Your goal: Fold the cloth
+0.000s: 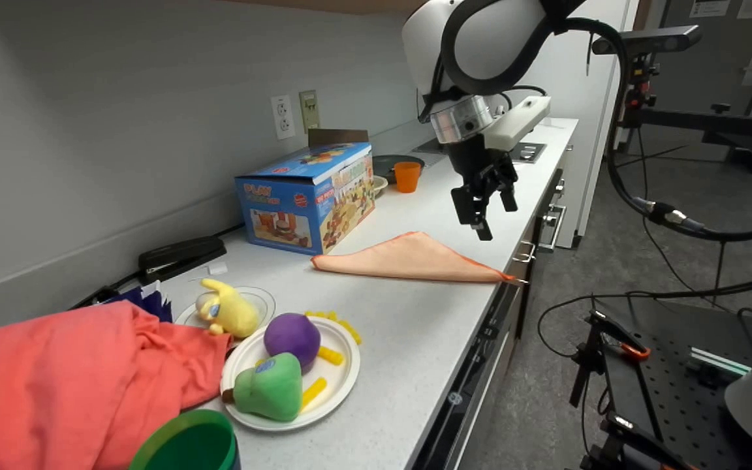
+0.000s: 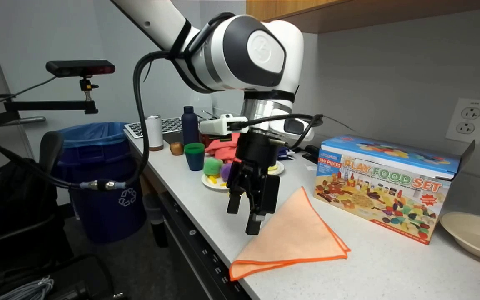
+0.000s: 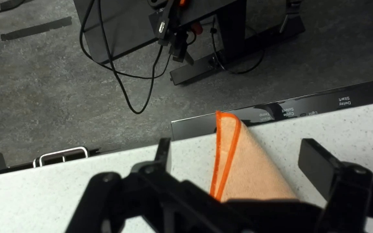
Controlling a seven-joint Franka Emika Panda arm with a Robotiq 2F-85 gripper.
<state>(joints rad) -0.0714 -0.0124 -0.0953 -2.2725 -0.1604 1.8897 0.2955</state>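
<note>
The peach cloth with orange edging lies on the counter as a folded triangle, in both exterior views (image 1: 415, 258) (image 2: 294, 237) and in the wrist view (image 3: 254, 165). Its two orange edges lie side by side, slightly apart. One corner sticks out past the counter's front edge. My gripper (image 1: 497, 219) is open and empty above the counter near that corner; it also shows in an exterior view (image 2: 243, 217). In the wrist view the cloth's corner appears between the wide-apart fingers (image 3: 238, 155), and the gripper body hides the rest of the cloth.
A blue play food box (image 1: 304, 196) stands by the wall beside the cloth. A white plate (image 1: 343, 398) with plush toys, a salmon-coloured fabric heap (image 1: 82, 378) and a green cup (image 1: 187, 444) stand further along. An orange cup (image 1: 407, 177) and a beige bowl (image 2: 477, 235) are past the box.
</note>
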